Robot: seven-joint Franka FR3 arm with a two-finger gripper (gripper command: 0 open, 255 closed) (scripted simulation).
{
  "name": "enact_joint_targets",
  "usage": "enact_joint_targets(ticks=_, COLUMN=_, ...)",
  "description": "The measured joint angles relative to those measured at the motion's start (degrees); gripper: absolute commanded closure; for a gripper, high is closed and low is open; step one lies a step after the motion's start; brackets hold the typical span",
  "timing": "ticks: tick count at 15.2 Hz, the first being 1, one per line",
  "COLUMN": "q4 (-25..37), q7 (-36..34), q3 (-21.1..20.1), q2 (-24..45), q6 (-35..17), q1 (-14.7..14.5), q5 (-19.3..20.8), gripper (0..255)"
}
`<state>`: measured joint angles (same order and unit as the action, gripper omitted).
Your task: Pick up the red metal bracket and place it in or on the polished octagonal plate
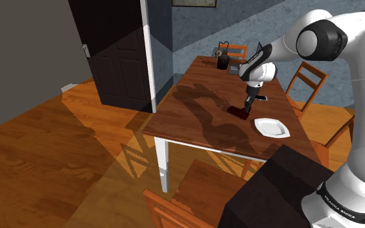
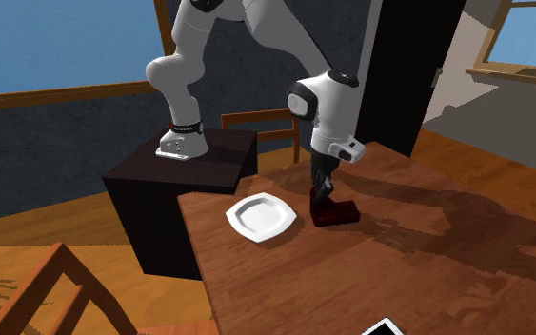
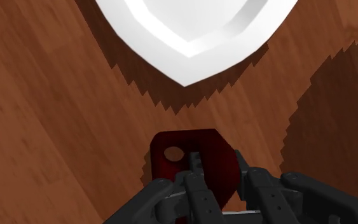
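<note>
One gripper [image 3: 217, 173] clasps one dark red bracket [image 3: 203, 145] on the table [image 1: 187, 103], near one white plate [image 3: 184, 63] by the edge facing the stand [image 2: 194, 176]

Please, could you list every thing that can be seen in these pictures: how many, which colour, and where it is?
red bracket: one, dark red, on the table beside the plate, clasped by the gripper
octagonal plate: one, white, on the table near the stand
table: one, brown wood, in front of the stand
dark items: at least two, black, at the table's far end; too small to name
chairs: at least three, brown wood, around the table
door: one, dark, beyond the table at the shoulder view's left
stand: one, black box, beside the table
arm: one, white with dark joints
gripper: one, black, shut on the bracket
</note>
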<state>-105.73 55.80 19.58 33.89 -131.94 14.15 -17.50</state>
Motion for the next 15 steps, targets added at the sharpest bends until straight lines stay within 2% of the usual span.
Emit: enact_joint_targets(ticks=15, q4=0.5, q7=-2.2, q3=2.2, q2=-7.0, q6=7.2, q1=-1.5, q5=3.3, gripper=255)
